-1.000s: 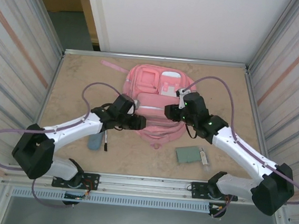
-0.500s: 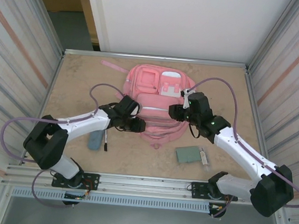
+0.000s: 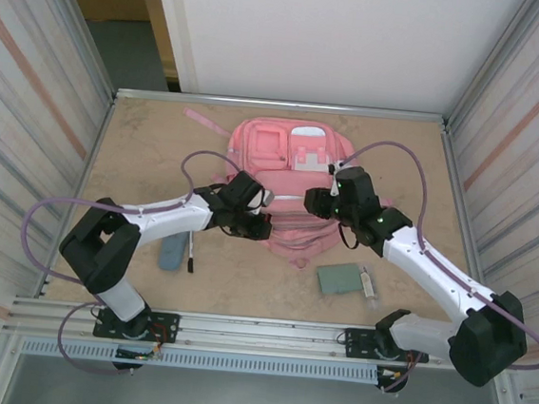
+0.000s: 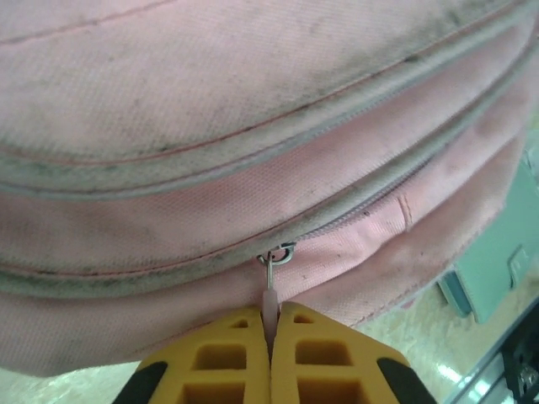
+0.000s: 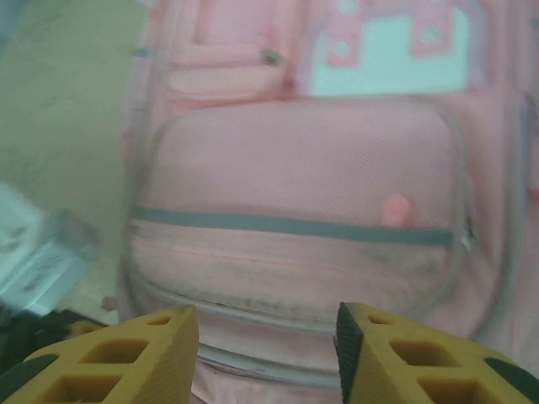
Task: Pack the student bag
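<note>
The student bag (image 3: 292, 166) is a pink backpack lying flat in the middle of the table, front pockets up. My left gripper (image 3: 263, 226) is at its near left edge. In the left wrist view the yellow fingers (image 4: 227, 358) are shut on the pale zipper pull (image 4: 269, 296) of a closed zip along the bag (image 4: 253, 109). My right gripper (image 3: 319, 203) hovers over the bag's right side. Seen from its wrist, the right gripper (image 5: 268, 328) stands open above the bag's front pocket (image 5: 295, 168), holding nothing.
A grey-green flat case (image 3: 338, 278) and a small white item (image 3: 366, 285) lie near the right of the bag, the case also at the left wrist view's edge (image 4: 497, 278). A blue-grey object (image 3: 169, 254) and a pen (image 3: 191, 256) lie near left. Metal walls enclose the table.
My left gripper moved right along the bag's near edge and shut on the zipper pull. The bag's near part shifted slightly right. The right gripper shifted a little to the right.
</note>
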Tool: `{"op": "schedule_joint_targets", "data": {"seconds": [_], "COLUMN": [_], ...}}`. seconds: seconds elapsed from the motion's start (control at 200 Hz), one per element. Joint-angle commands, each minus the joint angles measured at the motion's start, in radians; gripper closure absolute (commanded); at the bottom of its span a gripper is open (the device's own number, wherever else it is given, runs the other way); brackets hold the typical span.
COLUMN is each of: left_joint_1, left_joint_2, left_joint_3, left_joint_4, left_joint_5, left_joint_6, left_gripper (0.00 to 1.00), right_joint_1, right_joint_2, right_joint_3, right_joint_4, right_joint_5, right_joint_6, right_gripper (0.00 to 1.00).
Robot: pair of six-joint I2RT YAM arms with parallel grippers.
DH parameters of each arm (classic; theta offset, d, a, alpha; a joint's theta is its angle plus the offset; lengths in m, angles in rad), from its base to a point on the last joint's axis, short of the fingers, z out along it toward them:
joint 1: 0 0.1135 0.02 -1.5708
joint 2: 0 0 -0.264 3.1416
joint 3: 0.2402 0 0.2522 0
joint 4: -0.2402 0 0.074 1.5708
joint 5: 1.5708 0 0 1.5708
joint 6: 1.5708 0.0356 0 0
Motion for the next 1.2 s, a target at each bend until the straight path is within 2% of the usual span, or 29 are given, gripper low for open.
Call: {"op": "schedule_joint_targets", "data": {"seconds": [0.0,0.03,0.1,0.155,0.2,0.336,0.491,0.717,0.842,0.942,1.042,1.077,1.122,1.168,1.198], "left_joint_1": [-0.012,-0.016,-0.02,-0.022,-0.028,-0.044,-0.072,-0.104,-0.106,-0.107,-0.107,-0.111,-0.115,-0.118,-0.115], "left_joint_2": [0.008,0.003,-0.007,-0.019,-0.034,-0.063,-0.061,-0.037,-0.044,-0.059,-0.066,-0.067,-0.068,-0.065,-0.061], "left_joint_3": [0.035,0.032,0.026,0.028,0.027,0.014,0.019,0.011,0.002,-0.009,-0.02,-0.019,-0.023,-0.028,-0.033], "left_joint_4": [0.034,0.048,0.079,0.09,0.098,0.156,0.181,0.208,0.222,0.238,0.287,0.297,0.313,0.329,0.341], "left_joint_5": [0.067,0.067,0.079,0.087,0.086,0.08,0.069,0.049,0.054,0.05,0.075,0.082,0.082,0.084,0.093], "left_joint_6": [0.015,0.018,0.024,0.032,0.043,0.077,0.096,0.103,0.103,0.104,0.102,0.102,0.102,0.102,0.096], "left_gripper": [1.0,1.0,1.0,1.0,1.0,1.0,1.0,1.0,1.0,1.0,1.0,1.0,1.0,1.0,1.0], "right_joint_1": [-0.007,-0.007,-0.012,-0.013,-0.02,-0.028,-0.031,-0.013,0.024,0.013,-0.023,-0.032,-0.041,-0.043,-0.039], "right_joint_2": [0.013,0.013,0.015,0.021,0.03,0.112,0.221,0.292,0.296,0.302,0.323,0.332,0.339,0.34,0.334], "right_joint_3": [0.066,0.066,0.058,0.041,0.025,0.024,0.068,0.132,0.156,0.143,0.124,0.114,0.1,0.094,0.101], "right_joint_4": [-0.215,-0.236,-0.283,-0.273,-0.241,-0.158,-0.101,-0.096,-0.142,-0.136,-0.125,-0.112,-0.079,-0.045,-0.039], "right_joint_5": [0.136,0.131,0.126,0.092,0.044,-0.046,-0.08,0.001,0.094,0.058,0.001,-0.025,-0.062,-0.082,-0.072], "right_joint_6": [0.306,0.351,0.498,0.552,0.577,0.596,0.607,0.556,0.534,0.567,0.608,0.621,0.66,0.651,0.64], "right_gripper": [0.49,0.43,0.44,0.44,0.4,0.39,0.39,0.49,0.47,0.43,0.43,0.45,0.55,0.74,0.82]}}
